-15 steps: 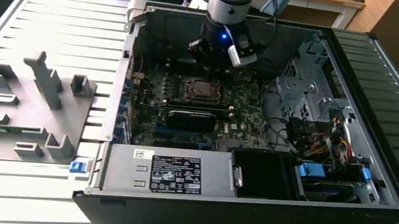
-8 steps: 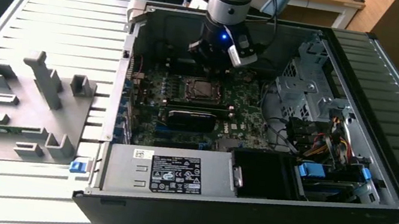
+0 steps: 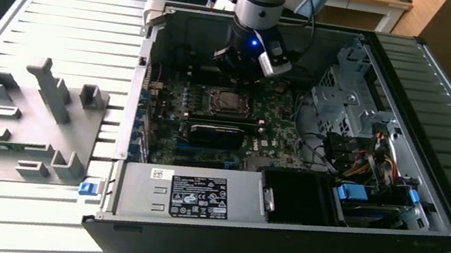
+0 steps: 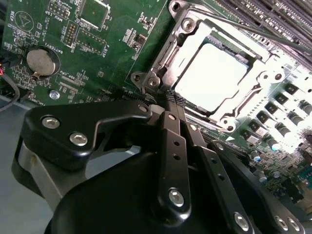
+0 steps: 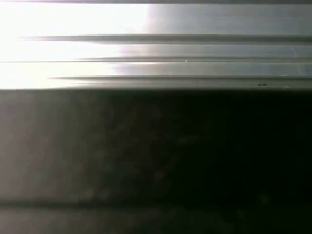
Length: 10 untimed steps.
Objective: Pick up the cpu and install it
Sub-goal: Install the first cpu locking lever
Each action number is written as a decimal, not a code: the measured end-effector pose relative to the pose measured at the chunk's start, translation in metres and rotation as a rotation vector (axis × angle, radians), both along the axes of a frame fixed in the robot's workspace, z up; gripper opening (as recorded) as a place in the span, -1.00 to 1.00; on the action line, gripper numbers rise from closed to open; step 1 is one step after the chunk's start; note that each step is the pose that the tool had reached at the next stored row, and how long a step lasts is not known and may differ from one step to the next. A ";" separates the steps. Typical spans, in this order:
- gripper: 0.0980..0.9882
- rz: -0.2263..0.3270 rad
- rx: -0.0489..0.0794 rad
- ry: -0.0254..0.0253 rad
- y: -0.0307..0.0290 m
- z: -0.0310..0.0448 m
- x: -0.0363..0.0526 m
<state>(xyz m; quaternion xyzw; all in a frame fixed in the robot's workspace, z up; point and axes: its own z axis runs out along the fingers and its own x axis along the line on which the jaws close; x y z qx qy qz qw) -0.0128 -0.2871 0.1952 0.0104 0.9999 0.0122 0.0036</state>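
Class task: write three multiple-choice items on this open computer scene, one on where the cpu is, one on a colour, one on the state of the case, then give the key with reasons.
1. Where is the cpu?
A. in the motherboard socket
B. on the grey fixture outside the case
C. on top of the power supply

2. What colour is the motherboard?
A. red
B. green
C. white

3. How does the computer case lie?
A. closed
B. upright with its side panel on
C. on its side, open at the top

Key: 1 A, its silvery top sits within the socket frame in the second wrist view. 2 B, the board is green. 3 C, the exterior view looks straight into it.
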 end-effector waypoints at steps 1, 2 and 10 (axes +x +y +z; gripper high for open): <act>-0.98 0.000 0.008 0.0007 -0.0004 0.0001 -0.0002; -0.98 0.000 0.017 0.0009 -0.0006 0.0004 -0.0002; -0.98 0.000 0.039 -0.0013 0.0010 0.0088 0.0006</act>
